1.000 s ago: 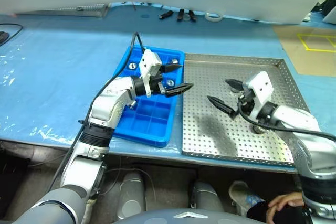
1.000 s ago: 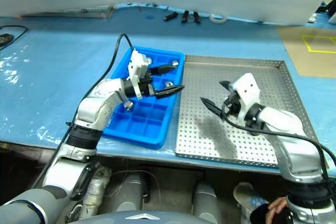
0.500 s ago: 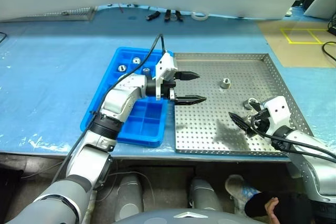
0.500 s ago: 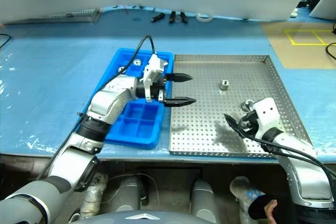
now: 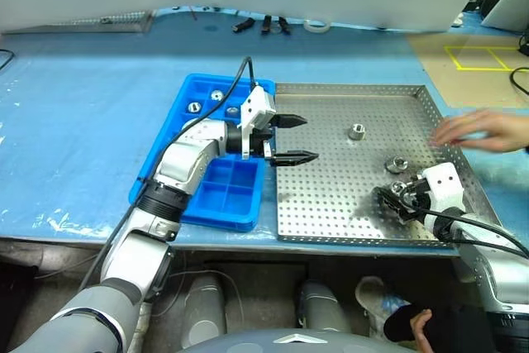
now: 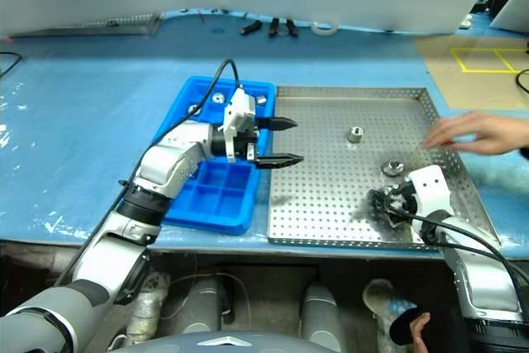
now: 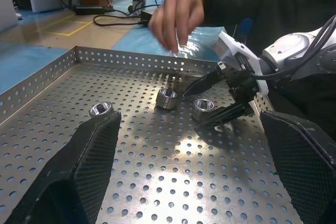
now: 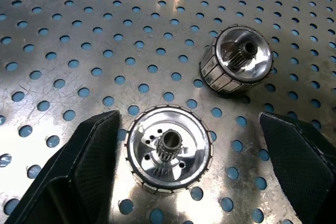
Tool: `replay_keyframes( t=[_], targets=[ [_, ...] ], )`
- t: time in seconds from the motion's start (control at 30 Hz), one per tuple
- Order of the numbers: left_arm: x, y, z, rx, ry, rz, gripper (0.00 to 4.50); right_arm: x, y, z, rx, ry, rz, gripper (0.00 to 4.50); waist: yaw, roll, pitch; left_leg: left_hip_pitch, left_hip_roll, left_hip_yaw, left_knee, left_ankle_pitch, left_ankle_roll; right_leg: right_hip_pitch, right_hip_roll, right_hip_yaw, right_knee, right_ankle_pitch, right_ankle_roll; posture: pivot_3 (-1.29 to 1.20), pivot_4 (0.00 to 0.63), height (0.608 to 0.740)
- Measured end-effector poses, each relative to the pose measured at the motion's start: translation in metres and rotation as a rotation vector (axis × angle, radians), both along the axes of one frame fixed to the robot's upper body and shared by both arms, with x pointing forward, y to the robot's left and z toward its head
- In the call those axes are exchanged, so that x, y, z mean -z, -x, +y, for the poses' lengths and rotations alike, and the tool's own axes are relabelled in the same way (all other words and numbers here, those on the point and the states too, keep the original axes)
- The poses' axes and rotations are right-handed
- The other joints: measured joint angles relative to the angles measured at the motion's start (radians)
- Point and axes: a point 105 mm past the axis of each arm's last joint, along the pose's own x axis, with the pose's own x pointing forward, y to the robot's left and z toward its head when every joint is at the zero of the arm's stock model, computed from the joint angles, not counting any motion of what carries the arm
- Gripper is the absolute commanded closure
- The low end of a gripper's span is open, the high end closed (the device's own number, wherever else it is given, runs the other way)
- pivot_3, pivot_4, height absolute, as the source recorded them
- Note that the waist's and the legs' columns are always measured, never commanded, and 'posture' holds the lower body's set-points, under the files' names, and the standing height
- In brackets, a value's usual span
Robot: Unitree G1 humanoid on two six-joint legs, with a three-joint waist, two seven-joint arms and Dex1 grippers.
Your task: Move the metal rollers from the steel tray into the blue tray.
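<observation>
Three small shiny silver metal rollers lie on the large grey perforated steel tray. One roller sits alone near the tray's middle, standing on its end with the dark centre hole facing up. A second roller lies toward the right rim, and a third roller sits just beside it, between the fingers of the right gripper.

The right wrist view shows what the head views cannot: the third roller stands upright, its toothed centre shaft pointing up at the camera, while the second roller leans over, its axis tilted and its ribbed side wall showing. The right gripper's black fingers stand wide apart on either side of the upright roller, not clamped on it.

The left gripper hangs over the left edge of the steel tray, fingers spread apart with nothing between them, pointing level toward the right. Its wrist view looks across the tray to the rollers and the right gripper.

More rollers rest in the far compartments of the bright blue plastic compartment tray, touching the steel tray's left side.

A person's hand hovers over the steel tray's right rim.
</observation>
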Motion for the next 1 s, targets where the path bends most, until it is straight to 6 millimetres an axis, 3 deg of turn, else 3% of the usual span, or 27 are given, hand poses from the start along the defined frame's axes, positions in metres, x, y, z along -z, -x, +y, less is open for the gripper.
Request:
replay_keyframes(
  t=[0.1, 0.2, 0.53, 0.97, 1.0],
  targets=[
    [0.001, -0.002, 0.002, -0.018, -0.010, -0.005, 0.03, 0.000, -0.001, 0.000, -0.009, 0.009, -0.006, 0.00, 0.000, 0.000, 0.000, 0.000, 0.000, 0.000, 0.000, 0.000, 0.000, 0.000, 0.000, 0.000, 0.000, 0.000, 0.000, -0.19, 0.150, 0.740],
    [0.003, -0.003, 0.003, -0.026, -0.018, -0.007, 0.00, 0.001, -0.001, 0.003, -0.019, 0.015, -0.007, 0.63, 0.000, 0.000, 0.000, 0.001, 0.000, 0.000, 0.000, 0.000, 0.000, 0.001, 0.000, 0.000, 0.000, 0.000, -0.001, -0.19, 0.150, 0.740],
    [0.007, -0.005, 0.011, -0.052, -0.037, -0.002, 0.00, 0.005, 0.001, 0.009, -0.057, 0.004, 0.010, 3.90, 0.002, 0.000, 0.000, 0.002, 0.000, 0.000, 0.000, 0.000, 0.000, 0.002, 0.000, 0.000, 0.000, 0.000, -0.001, -0.19, 0.150, 0.740],
    [0.008, -0.007, 0.014, -0.065, -0.046, -0.005, 0.00, 0.005, -0.002, 0.012, -0.086, 0.010, 0.008, 3.90, 0.000, 0.000, 0.000, 0.002, 0.000, 0.000, 0.000, 0.000, 0.000, 0.002, 0.000, 0.000, 0.000, 0.000, -0.001, -0.17, 0.150, 0.740],
    [0.008, -0.007, 0.015, -0.069, -0.047, -0.005, 0.00, 0.005, -0.002, 0.013, -0.088, 0.008, 0.007, 3.73, 0.000, 0.000, 0.000, 0.002, 0.000, 0.000, 0.000, 0.000, 0.000, 0.002, 0.000, 0.000, 0.000, 0.000, -0.001, -0.17, 0.150, 0.740]
  ],
)
